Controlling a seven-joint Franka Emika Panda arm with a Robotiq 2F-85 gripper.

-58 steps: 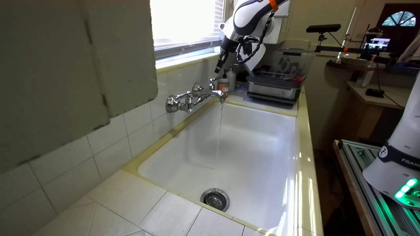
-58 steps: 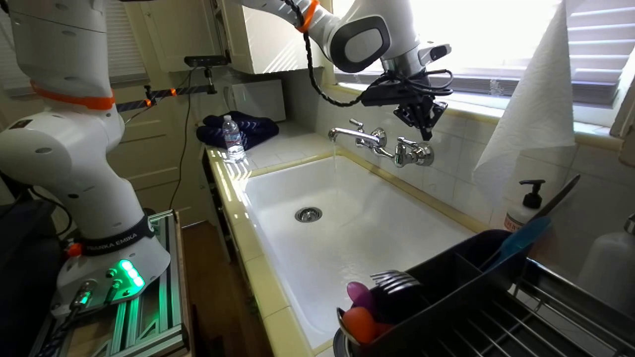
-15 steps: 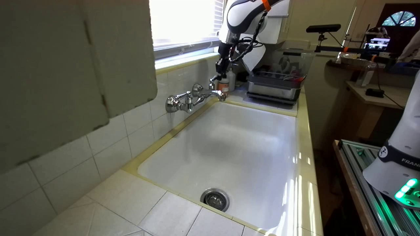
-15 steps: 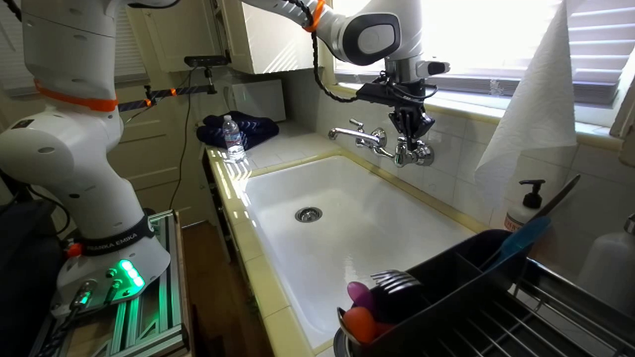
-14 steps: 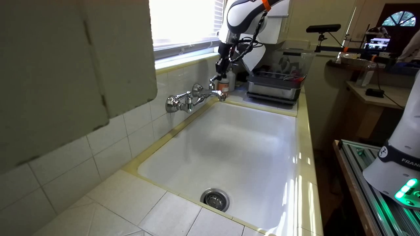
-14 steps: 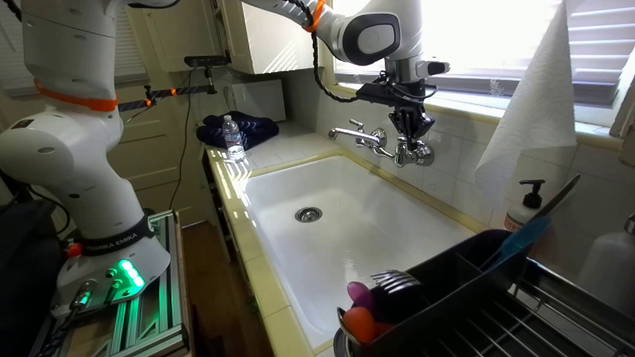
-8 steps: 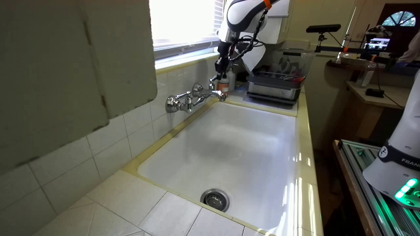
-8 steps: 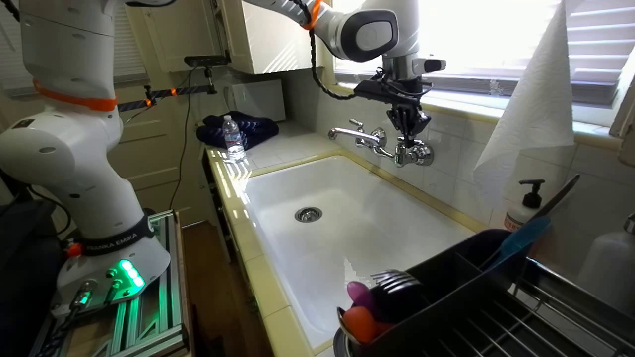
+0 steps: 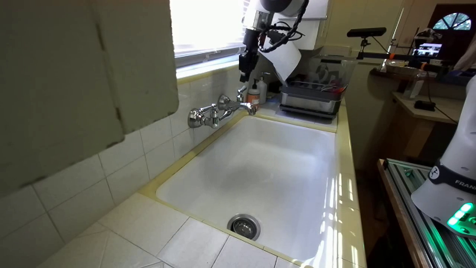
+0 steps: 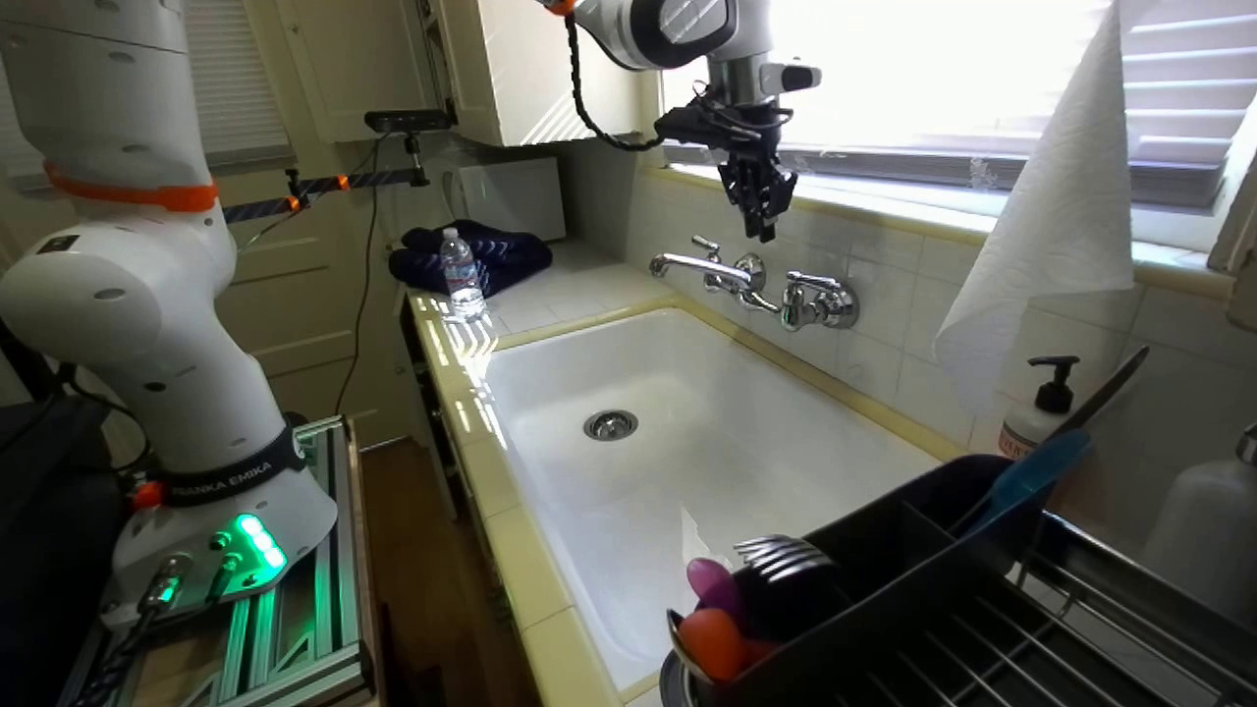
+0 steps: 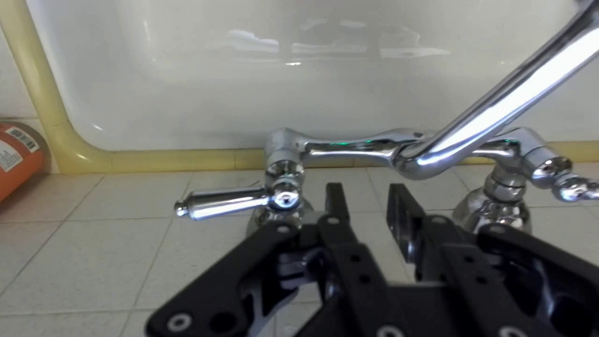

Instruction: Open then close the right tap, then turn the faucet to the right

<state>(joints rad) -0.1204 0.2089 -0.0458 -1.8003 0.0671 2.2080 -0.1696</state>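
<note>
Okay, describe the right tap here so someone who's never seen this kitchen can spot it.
In both exterior views, find the white sink, then the long chrome spout on the tiled wall above it. Of the pair flanking that spout, the right tap is nearer the dish rack, unlike the left tap.

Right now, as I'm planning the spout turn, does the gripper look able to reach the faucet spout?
Probably yes: the gripper is open, higher than the spout, with nothing visible between them.

The tiled counter carries a water bottle, dark cloth and dish rack.
</note>
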